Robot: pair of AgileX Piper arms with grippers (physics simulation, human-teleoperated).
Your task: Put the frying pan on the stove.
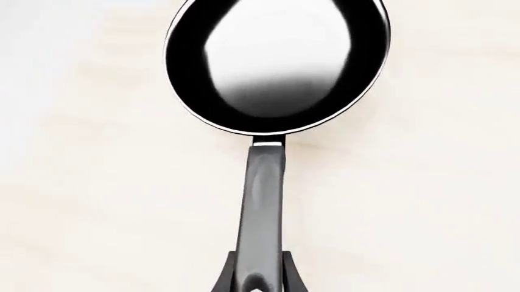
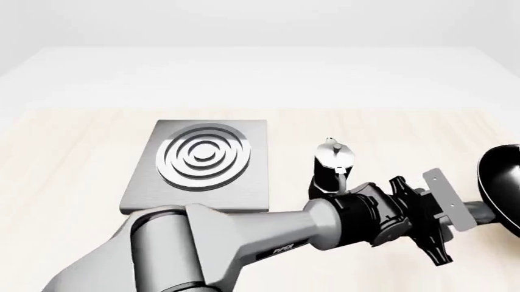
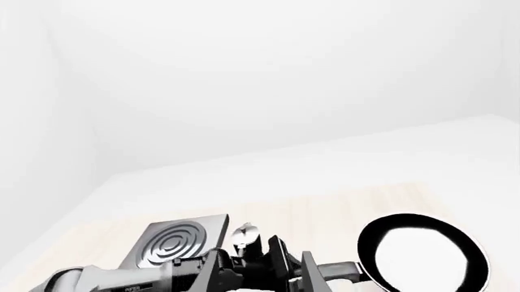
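Note:
The frying pan [image 1: 276, 61] is black with a pale glossy inside and a long dark grey handle [image 1: 262, 201]. My left gripper [image 1: 258, 271] is shut on the handle's end, one finger on each side. In the front view the left arm reaches across to the far right, where its gripper [image 2: 475, 212] holds the pan [image 2: 502, 173] at the picture's edge. The stove [image 2: 199, 163], a grey slab with concentric rings, lies left of centre, well apart from the pan. The right wrist view shows the pan [image 3: 427, 258] and the stove [image 3: 175, 243]. I cannot tell whether the pan touches the table. My right gripper's open fingertips are in view at the bottom edge of the right wrist view.
A black-and-silver moka pot [image 2: 332, 159] stands between the stove and the pan, just behind the left arm's wrist; it also shows in the right wrist view [image 3: 243, 234]. The table [image 2: 73, 158] is pale wood with a white back part.

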